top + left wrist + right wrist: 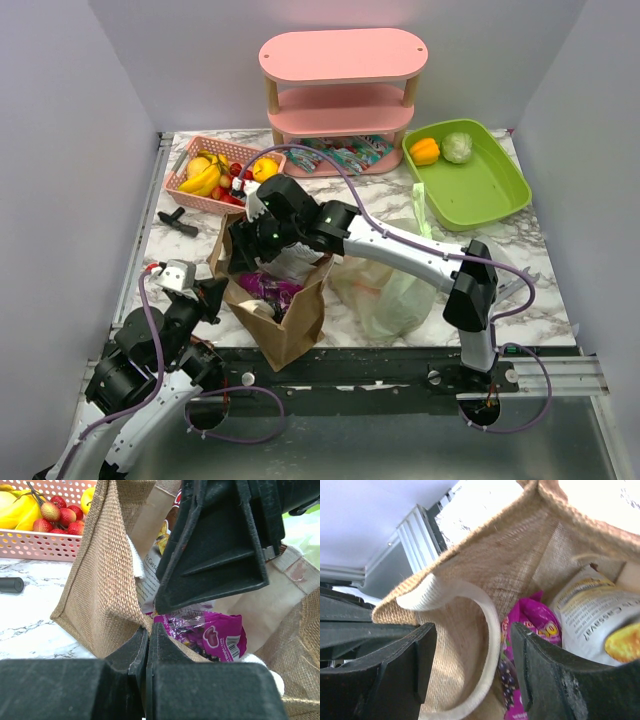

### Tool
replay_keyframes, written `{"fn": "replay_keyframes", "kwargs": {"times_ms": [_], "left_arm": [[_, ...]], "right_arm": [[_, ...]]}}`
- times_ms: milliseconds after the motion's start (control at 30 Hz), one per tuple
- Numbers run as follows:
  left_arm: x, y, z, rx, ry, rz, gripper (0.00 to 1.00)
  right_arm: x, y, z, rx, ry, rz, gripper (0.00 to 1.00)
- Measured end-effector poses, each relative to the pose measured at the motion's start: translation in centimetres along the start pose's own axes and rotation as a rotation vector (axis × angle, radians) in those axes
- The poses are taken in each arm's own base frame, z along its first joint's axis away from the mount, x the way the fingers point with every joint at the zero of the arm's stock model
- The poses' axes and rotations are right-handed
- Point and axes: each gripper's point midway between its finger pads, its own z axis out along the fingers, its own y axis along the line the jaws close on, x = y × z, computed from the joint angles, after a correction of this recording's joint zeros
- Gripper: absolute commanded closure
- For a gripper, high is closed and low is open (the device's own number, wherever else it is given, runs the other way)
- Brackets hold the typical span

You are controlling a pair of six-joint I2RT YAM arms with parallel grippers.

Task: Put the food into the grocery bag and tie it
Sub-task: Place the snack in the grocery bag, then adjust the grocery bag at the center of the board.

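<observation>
**Top view.** Your grocery bag (390,290) lies slumped on the table (540,300), just right of the brown woven bag (295,335), and neither gripper touches it. Its long axis runs near to far, with 1 pale-green handle strip trailing toward the far side. Expect it to be light, limp and slippery. The film will likely collapse under a pinch, so take it by a loop handle or the mouth rim, not by the body. The left gripper (213,297) is at the woven bag's left rim. The right gripper (245,245) reaches down into the bag's mouth. Food shows inside it: a purple packet (268,288) and a white snack pack (295,262).

**Left wrist view.** Your left jaws are pressed together, seemingly pinching the woven rim where the cloth folds into them. The purple packet (210,635) lies just beyond, long axis left to right. It looks soft and crinkly, so grip it across its middle. 1 of the right gripper's fingers (215,555) hangs directly above it.

**Right wrist view.** Your right jaws stand apart and hold nothing. The woven bag's white handle (487,625) loops between them. Beyond the handle, the purple packet (535,617) lies deeper in the bag, beside the snack pack (590,620). The pack looks light and puffy and leans upright. I cannot tell whether either finger touches the handle.
</observation>
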Motion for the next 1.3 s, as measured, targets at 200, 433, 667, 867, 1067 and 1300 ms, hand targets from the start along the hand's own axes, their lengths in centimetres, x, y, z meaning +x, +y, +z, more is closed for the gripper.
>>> {"fn": "replay_keyframes", "kwargs": {"times_ms": [200, 433, 667, 867, 1067, 1300], "left_arm": [[0.0, 0.0, 0.0, 0.0, 0.0, 0.0, 1.0], [0.0, 0.0, 0.0, 0.0, 0.0, 0.0, 1.0], [0.0, 0.0, 0.0, 0.0, 0.0, 0.001, 1.0], [0.0, 0.0, 0.0, -0.001, 0.0, 0.003, 1.0], [0.0, 0.2, 0.0, -0.008, -0.002, 0.004, 1.0], [0.1, 0.5, -0.1, -0.026, 0.002, 0.006, 1.0]], "right_arm": [[-1.3, 1.1, 0.9, -0.07, -0.073, 0.025, 0.36], [-2.5, 1.7, 1.8, -0.117, -0.153, 0.065, 0.41], [-3.1, 1.7, 2.2, -0.12, -0.195, 0.109, 0.46], [-2.8, 1.2, 3.1, -0.115, -0.228, 0.132, 0.49], [-3.0, 1.7, 3.7, -0.104, -0.261, 0.128, 0.49], [-3.1, 1.5, 4.9, -0.05, -0.307, 0.112, 0.65]]}}
